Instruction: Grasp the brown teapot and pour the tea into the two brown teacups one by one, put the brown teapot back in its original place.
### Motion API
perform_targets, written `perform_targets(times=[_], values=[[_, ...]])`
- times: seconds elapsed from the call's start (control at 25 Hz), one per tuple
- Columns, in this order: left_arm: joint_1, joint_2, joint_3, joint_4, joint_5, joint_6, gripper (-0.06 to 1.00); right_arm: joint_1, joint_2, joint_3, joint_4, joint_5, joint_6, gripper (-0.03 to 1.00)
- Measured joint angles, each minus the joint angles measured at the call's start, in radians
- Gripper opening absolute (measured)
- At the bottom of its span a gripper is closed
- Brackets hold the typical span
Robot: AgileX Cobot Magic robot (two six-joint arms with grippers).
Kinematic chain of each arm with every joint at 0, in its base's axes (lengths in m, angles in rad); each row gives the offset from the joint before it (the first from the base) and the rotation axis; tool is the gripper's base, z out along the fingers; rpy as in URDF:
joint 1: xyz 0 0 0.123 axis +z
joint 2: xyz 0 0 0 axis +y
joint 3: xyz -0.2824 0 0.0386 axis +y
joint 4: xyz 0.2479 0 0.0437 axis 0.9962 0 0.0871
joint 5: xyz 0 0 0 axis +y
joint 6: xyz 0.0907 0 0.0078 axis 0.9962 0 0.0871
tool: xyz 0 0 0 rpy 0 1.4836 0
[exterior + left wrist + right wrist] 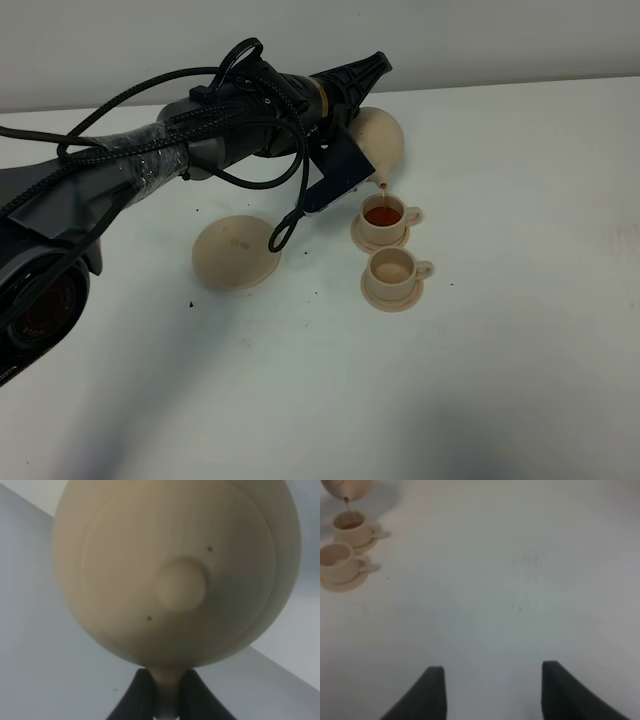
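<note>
Exterior high view: the brown teapot hangs tilted, spout down, above the far teacup, with a thin stream of tea running into it; that cup holds reddish-brown liquid; the near teacup stands just beside it, each on its own small saucer; the wide saucer lies flat on the worktop, left of the cups; the left tool is clamped on the teapot's handle; the right tool hovers with its fingers apart, well away from the cups.

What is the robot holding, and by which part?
The left gripper clamps the brown teapot by its loop handle; the right gripper holds nothing.
</note>
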Motion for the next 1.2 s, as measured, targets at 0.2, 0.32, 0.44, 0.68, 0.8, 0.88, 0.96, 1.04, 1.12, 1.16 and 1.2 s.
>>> perform_targets(times=[0.2, 0.32, 0.44, 0.68, 0.8, 0.88, 0.96, 1.04, 1.12, 1.16, 1.2], values=[[0.000, 0.000, 0.000, 0.000, -0.002, 0.015, 0.15, 0.000, 0.000, 0.000, 0.000, 0.000, 0.000, 0.46], [0.000, 0.000, 0.000, 0.000, -0.003, 0.016, 0.15, 0.000, 0.000, 0.000, 0.000, 0.000, 0.000, 0.46], [0.000, 0.000, 0.000, 0.000, -0.009, 0.019, 0.15, 0.000, 0.000, 0.000, 0.000, 0.000, 0.000, 0.46], [0.000, 0.000, 0.000, 0.000, -0.016, 0.040, 0.15, 0.000, 0.000, 0.000, 0.000, 0.000, 0.000, 0.46], [0.000, 0.000, 0.000, 0.000, -0.017, 0.041, 0.15, 0.000, 0.000, 0.000, 0.000, 0.000, 0.000, 0.46], [0.000, 0.000, 0.000, 0.000, -0.020, 0.041, 0.15, 0.000, 0.000, 0.000, 0.000, 0.000, 0.000, 0.46], [0.000, 0.000, 0.000, 0.000, -0.020, 0.041, 0.15, 0.000, 0.000, 0.000, 0.000, 0.000, 0.000, 0.46], [0.000, 0.000, 0.000, 0.000, -0.020, 0.041, 0.15, 0.000, 0.000, 0.000, 0.000, 0.000, 0.000, 0.46], [0.000, 0.000, 0.000, 0.000, -0.021, 0.041, 0.15, 0.000, 0.000, 0.000, 0.000, 0.000, 0.000, 0.46], [0.000, 0.000, 0.000, 0.000, -0.021, 0.041, 0.15, 0.000, 0.000, 0.000, 0.000, 0.000, 0.000, 0.46], [0.000, 0.000, 0.000, 0.000, -0.021, 0.041, 0.15, 0.000, 0.000, 0.000, 0.000, 0.000, 0.000, 0.46]])
